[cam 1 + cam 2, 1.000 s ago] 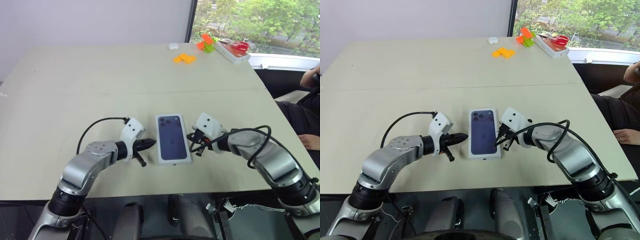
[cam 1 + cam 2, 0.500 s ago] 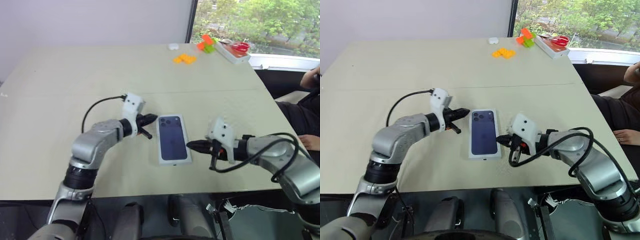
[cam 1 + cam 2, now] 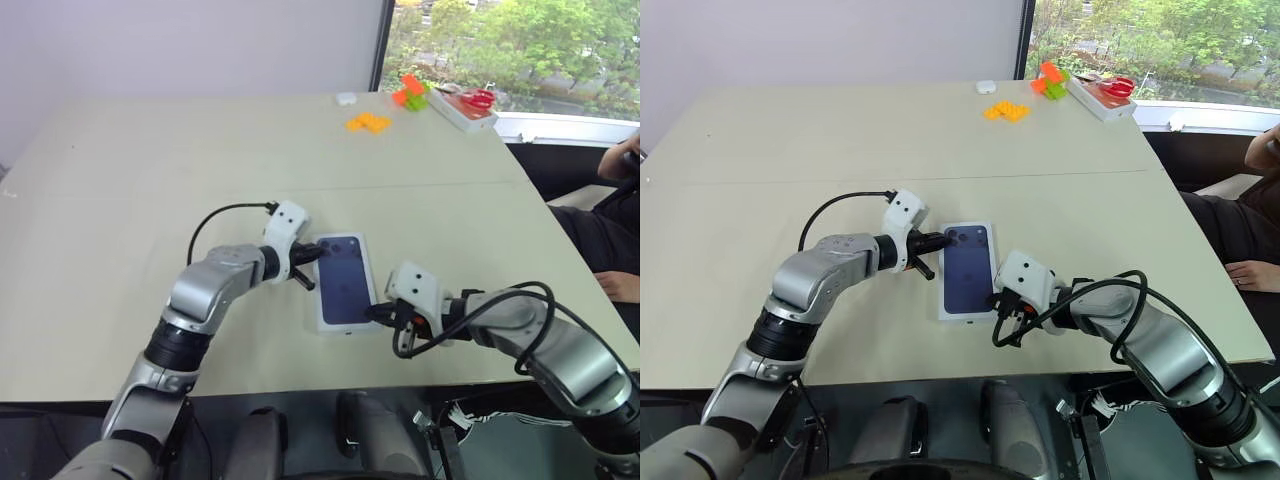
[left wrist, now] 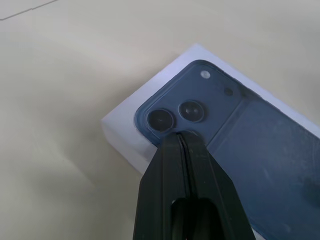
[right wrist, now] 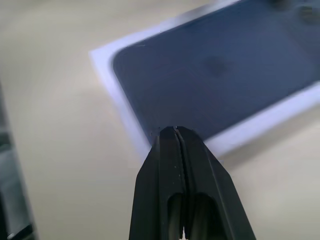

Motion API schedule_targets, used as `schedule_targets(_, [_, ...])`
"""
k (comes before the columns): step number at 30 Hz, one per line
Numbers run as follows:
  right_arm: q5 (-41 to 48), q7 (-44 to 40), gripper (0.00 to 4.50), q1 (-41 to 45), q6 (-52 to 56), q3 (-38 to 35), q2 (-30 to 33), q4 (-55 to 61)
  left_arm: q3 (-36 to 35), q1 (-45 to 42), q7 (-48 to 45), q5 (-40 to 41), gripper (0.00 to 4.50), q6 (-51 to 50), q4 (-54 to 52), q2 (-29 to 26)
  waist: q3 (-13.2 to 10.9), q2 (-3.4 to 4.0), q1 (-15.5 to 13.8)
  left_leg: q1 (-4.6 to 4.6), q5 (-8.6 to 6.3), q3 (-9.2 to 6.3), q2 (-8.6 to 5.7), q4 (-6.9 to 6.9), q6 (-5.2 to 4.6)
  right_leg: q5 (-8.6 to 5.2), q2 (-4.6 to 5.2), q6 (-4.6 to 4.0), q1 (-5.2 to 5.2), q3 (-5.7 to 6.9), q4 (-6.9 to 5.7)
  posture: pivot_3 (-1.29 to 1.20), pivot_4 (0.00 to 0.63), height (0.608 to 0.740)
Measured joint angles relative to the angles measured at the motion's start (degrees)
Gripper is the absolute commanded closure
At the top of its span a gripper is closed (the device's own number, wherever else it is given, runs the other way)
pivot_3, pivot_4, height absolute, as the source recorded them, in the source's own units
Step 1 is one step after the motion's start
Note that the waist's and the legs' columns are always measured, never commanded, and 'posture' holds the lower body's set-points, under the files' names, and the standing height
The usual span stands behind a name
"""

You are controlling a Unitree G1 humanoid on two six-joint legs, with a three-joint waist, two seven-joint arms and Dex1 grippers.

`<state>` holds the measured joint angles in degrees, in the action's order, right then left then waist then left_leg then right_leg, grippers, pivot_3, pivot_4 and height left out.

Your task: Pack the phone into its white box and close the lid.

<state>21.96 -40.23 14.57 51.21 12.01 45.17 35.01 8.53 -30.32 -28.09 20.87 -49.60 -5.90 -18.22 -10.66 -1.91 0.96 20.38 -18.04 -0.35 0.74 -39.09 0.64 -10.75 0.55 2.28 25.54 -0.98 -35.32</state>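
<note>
A: Start wide. What's on the bench (image 3: 150,180)?

B: Near its front edge, between the two arms, a white box (image 3: 343,285) lies flat and looks closed. Its top face is the lid (image 3: 341,277), dark blue phone picture up. No loose tray, insert or bare phone lies anywhere else on the bench, so I judge the phone is already inside, though I cannot see into the box.

A: So what is left?

B: Seating the lid, I'd say. From the side it looks level with no gap I can make out, but the fit is too fine to call.

A: And the arms?

B: The left gripper (image 3: 318,254) has its jaws pressed together, tip at the far corner of the lid by the printed lenses. The right gripper (image 3: 378,313) also has its jaws together, tip at the near corner.

A: Holding anything?

B: Neither. They look set to press down, not grasp.
</note>
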Motion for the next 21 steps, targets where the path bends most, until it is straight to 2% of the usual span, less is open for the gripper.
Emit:
schedule_targets(3, [-0.26,3.11,4.46,0.6,-3.53,-5.8,-4.34,-2.73,-8.32,2.26,1.49,1.42,4.5,4.54,-1.96,-0.48,-0.02,-0.02,0.11,0.01,0.0,0.01,0.06,0.01,0.0,0.1,-0.03,0.14,0.01,-0.01,-0.01,0.0,0.15,0.727])
schedule_targets(7, [-2.43,8.29,4.46,1.91,-8.64,-13.38,-6.55,-10.15,-19.05,8.27,1.91,0.99,4.5,10.93,-3.86,-8.04,-0.01,0.02,0.01,-0.02,-0.01,0.05,0.04,0.08,-0.01,0.09,0.01,0.11,0.01,-0.04,0.02,0.0,0.15,0.727])
schedule_targets(11, [-2.45,8.35,4.46,1.81,-11.89,-19.66,-6.99,-20.31,-27.81,18.57,-0.32,1.19,4.5,13.33,-3.23,-14.01,-0.02,0.02,-0.22,0.04,-0.02,0.08,0.05,0.07,-0.03,0.09,0.12,-0.18,0.01,-0.04,0.11,0.0,0.15,0.727])
schedule_targets(16, [-1.43,4.97,4.46,1.58,-14.4,-21.0,-6.93,-24.33,-34.96,27.51,-3.89,3.31,4.5,14.97,-3.52,-16.87,-0.04,0.04,-0.28,0.02,-0.03,0.1,0.08,0.06,-0.03,-0.05,0.18,-0.02,-0.01,-0.05,0.14,0.0,0.15,0.727])
schedule_targets(21, [-1.33,2.51,4.46,4.08,-16.09,-18.98,-7.14,-26.72,-37.49,31.93,-4.4,4.78,4.5,15.3,-5.28,-17.03,-0.06,0.06,0.04,0.0,-0.03,0.11,0.12,0.07,-0.03,-0.06,0.11,-0.01,-0.01,-0.05,0.14,0.0,0.15,0.727])
